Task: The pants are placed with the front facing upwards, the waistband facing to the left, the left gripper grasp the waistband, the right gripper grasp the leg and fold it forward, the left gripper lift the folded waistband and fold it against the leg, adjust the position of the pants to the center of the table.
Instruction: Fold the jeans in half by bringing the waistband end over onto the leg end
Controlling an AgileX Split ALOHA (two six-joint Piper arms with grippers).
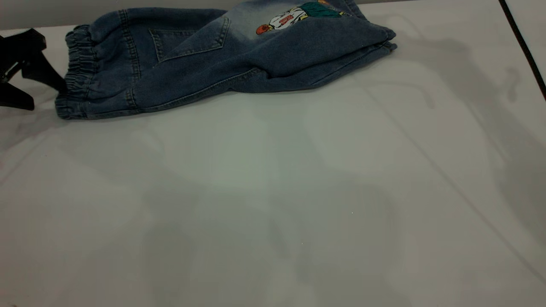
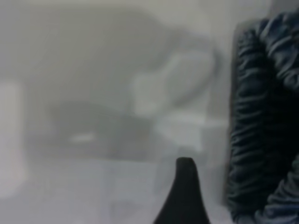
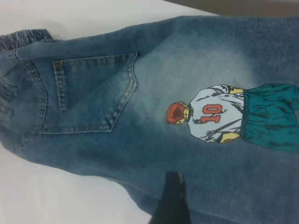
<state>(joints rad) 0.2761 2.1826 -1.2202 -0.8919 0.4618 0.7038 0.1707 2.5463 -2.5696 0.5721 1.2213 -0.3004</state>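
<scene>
Folded blue denim pants (image 1: 222,55) lie across the upper part of the exterior frame, on a pale grey table (image 1: 273,192). The rest of the table fills the middle and bottom of the frame. The gathered elastic waistband (image 1: 79,72) points toward the left edge. A back pocket (image 1: 190,40) faces up, and a cartoon print (image 1: 298,15) of a figure in a white shirt and green shorts sits near the top centre. The leg (image 1: 341,47) is doubled over, its layered hem ending at the upper right.

The left tool (image 1: 25,70) is at the far left edge of the exterior frame, black, its fingers spread apart. One finger tip reaches the waistband's edge; the other sits lower, apart from the cloth. The left wrist view shows one dark finger (image 2: 184,196) at the bottom centre, just beside the crinkled waistband at the right edge.

The right tool does not appear in the exterior frame. In the right wrist view a single dark finger (image 3: 170,200) shows at the bottom centre, over the denim below the print; whether that tool is apart or together I cannot tell.
</scene>
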